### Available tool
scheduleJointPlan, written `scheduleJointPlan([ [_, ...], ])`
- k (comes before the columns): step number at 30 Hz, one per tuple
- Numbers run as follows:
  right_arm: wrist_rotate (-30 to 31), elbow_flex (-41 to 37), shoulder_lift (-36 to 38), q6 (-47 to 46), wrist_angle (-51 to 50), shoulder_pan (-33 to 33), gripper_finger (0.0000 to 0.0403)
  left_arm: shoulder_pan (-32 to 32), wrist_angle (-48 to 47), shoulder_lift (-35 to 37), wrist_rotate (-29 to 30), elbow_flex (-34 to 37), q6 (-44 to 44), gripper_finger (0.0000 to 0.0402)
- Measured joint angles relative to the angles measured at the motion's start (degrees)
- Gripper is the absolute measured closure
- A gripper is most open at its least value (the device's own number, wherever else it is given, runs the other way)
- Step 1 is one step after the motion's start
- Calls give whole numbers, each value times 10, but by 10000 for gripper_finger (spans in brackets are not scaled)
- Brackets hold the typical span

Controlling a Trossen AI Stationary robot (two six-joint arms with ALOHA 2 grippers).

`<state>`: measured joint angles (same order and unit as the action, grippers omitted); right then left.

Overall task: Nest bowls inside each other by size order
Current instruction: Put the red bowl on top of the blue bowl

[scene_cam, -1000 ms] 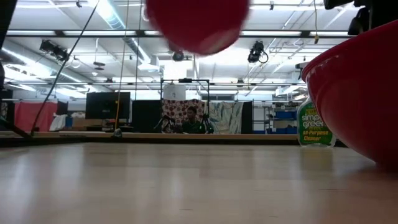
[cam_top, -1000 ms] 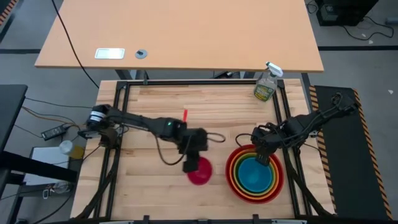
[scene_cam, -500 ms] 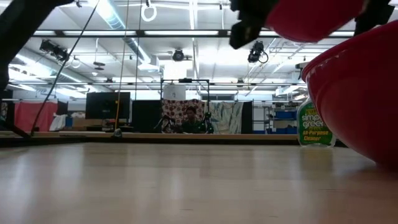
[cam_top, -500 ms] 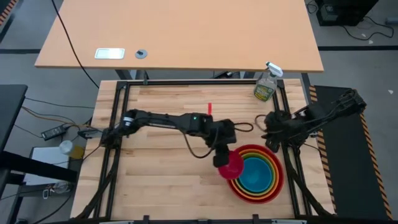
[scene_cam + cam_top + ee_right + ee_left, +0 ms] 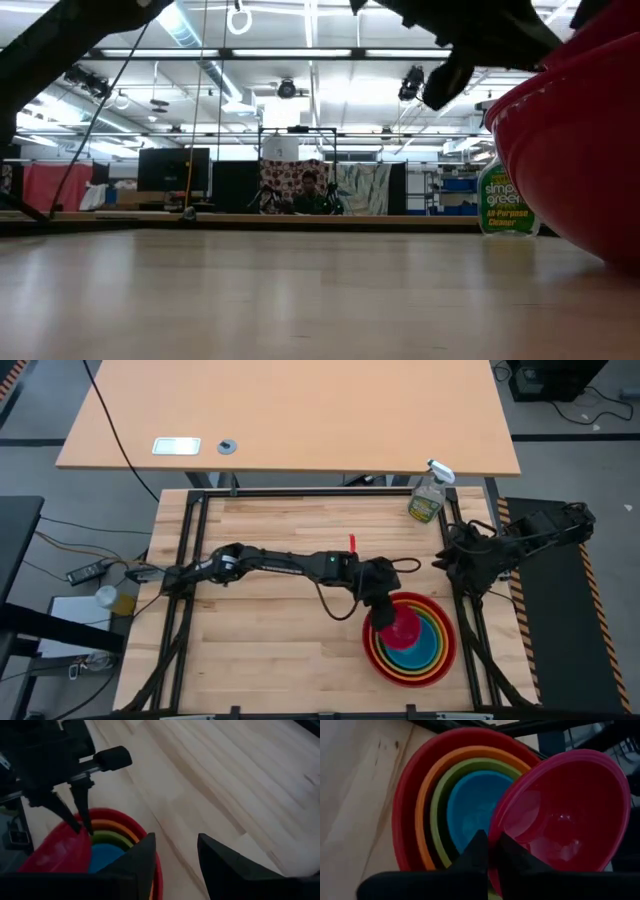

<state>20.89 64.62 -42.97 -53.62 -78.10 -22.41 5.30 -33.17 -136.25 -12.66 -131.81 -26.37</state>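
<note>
The red [image 5: 443, 668], orange, green and blue [image 5: 470, 810] bowls sit nested on the table at the right front. In the low view the red bowl's wall [image 5: 585, 150] fills the right side. My left gripper [image 5: 383, 610] reaches across the table and is shut on the pink bowl [image 5: 405, 628], which hangs tilted over the stack. My right gripper [image 5: 175, 855] is open and empty, drawn back by the table's right edge [image 5: 462, 565]. My left gripper pinches the pink bowl's rim [image 5: 492, 832] on the side toward the table's left, one finger [image 5: 477, 850] outside the wall and one inside. The fingers slant down from the left. The bowl [image 5: 565, 815] is tilted over the blue bowl; whether it touches the blue bowl I cannot tell.
A clear spray bottle [image 5: 428, 498] stands at the table's far right corner, also in the low view [image 5: 503, 205]. The black frame rails [image 5: 190, 560] run along the table's sides. Bare wood [image 5: 260, 650] lies left of the stack.
My left gripper has carried the pink bowl from the table's middle toward the right edge, to over the nested stack, and the bowl is at about the same height. My right gripper has drawn back from the stack's far rim toward the right edge.
</note>
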Motion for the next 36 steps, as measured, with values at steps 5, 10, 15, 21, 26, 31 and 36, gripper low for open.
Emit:
scheduleJointPlan([
  [5,-8,0,9,13,-15,0,250,0,53,-19,22,-1,-35,386],
  [10,0,0,8,12,-25,0,250,3,114,-43,25,-1,-57,386],
  [15,4,0,6,8,-25,0,250,20,124,-65,15,0,-59,386],
  [21,21,0,6,2,-23,0,250,38,113,-81,25,1,-40,385],
  [26,4,0,6,0,-8,0,250,47,120,-85,43,0,-17,385],
  [31,-159,0,-14,-61,27,-4,252,47,107,-86,43,0,-15,385],
  [36,-255,-12,-113,-142,26,-43,256,43,79,-86,43,0,-22,385],
])
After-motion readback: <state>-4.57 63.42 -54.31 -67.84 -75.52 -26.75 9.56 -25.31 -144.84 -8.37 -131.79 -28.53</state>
